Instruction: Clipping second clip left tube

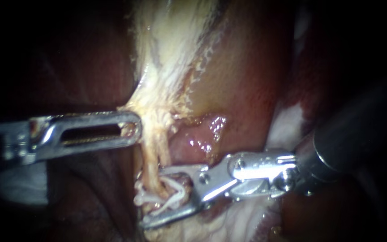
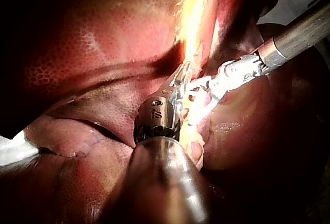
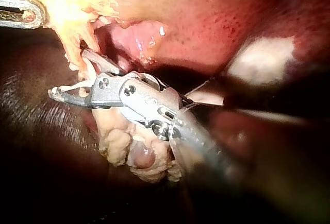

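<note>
A pale stringy tube (image 1: 152, 154) runs down from frayed whitish tissue (image 1: 171, 40). My left instrument (image 1: 128, 127) comes in from the left, its slotted jaws shut on the upper part of this strand. My right instrument (image 1: 154, 197) comes in from the right, jaws open and straddling the tube lower down, one on each side. A white clip (image 1: 175, 197) shows on the tube between them. In the right wrist view the right instrument (image 3: 69, 74) spans the yellowish strand (image 3: 77, 44), with the left instrument (image 3: 28, 10) holding it beyond. The left wrist view shows both tips meeting at the bright strand (image 2: 193, 54).
Red-brown liver (image 1: 247, 80) lies behind and to the right of the tube, with a wet pink patch (image 1: 202, 139) beside it. Pale fatty tissue (image 1: 238, 219) sits beneath the right instrument's jaws. Dark liver folds (image 2: 77, 80) surround the left shaft.
</note>
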`<state>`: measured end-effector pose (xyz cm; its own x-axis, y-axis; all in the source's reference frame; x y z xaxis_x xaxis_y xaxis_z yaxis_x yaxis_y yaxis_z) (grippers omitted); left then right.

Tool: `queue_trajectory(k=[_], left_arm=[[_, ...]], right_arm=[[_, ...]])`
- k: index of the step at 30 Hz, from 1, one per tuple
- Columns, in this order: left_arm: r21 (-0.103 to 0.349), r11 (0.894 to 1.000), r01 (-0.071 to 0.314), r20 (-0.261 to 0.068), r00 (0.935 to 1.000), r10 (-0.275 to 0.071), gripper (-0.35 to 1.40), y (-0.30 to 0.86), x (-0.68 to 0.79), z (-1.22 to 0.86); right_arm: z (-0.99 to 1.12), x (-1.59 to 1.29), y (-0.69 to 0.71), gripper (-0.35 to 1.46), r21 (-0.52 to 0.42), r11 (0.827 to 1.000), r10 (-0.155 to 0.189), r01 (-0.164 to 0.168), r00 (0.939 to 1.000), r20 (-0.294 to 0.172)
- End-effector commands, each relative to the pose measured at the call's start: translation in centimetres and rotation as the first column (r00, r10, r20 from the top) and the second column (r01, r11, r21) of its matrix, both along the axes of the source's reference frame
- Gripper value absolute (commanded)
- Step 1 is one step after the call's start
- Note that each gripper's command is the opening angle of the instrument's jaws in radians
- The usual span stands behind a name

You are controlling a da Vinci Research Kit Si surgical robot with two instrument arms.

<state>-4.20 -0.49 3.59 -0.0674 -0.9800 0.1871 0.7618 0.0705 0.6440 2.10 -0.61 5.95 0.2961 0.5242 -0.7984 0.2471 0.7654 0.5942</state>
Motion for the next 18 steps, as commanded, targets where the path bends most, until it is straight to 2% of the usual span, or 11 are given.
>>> queue_trajectory(k=[1, 7, 10, 11, 12, 14, 18], left_arm=[[0.000, 1.000, 0.000, 0.001, 1.0000, 0.000, -0.35, 0.00, 0.00, 0.01], [0.000, 1.000, 0.000, 0.001, 1.0000, 0.000, -0.35, 0.00, -0.01, 0.01], [0.000, 1.000, 0.000, 0.001, 1.0000, 0.000, -0.35, 0.00, -0.01, 0.01], [0.000, 1.000, 0.000, 0.001, 1.0000, 0.000, -0.35, 0.00, -0.01, 0.01], [0.000, 1.000, 0.000, 0.001, 1.0000, 0.000, -0.35, 0.00, -0.01, 0.01], [0.000, 1.000, 0.000, 0.001, 1.0000, 0.000, -0.35, 0.00, -0.01, 0.01], [0.000, 1.000, 0.000, 0.001, 1.0000, 0.000, -0.35, 0.00, -0.01, 0.01]], right_arm=[[0.02, 0.03, -0.01, 0.59, -0.001, 1.000, 0.001, -0.001, 1.0000, 0.001], [0.09, 0.12, -0.03, 0.56, 0.001, 1.000, 0.005, -0.005, 1.0000, 0.006], [0.11, 0.10, -0.03, 0.48, -0.001, 1.000, 0.007, -0.007, 0.9999, 0.007], [0.12, 0.08, -0.03, 0.35, -0.010, 1.000, 0.015, -0.014, 0.9998, 0.012], [0.13, 0.06, -0.02, 0.15, -0.045, 0.999, 0.013, -0.013, 0.9999, 0.002], [0.14, -0.02, -0.02, -0.33, -0.051, 0.999, 0.013, -0.013, 0.9999, 0.001], [0.14, -0.08, 0.05, -0.35, -0.046, 0.999, 0.012, -0.012, 0.9999, 0.000]])
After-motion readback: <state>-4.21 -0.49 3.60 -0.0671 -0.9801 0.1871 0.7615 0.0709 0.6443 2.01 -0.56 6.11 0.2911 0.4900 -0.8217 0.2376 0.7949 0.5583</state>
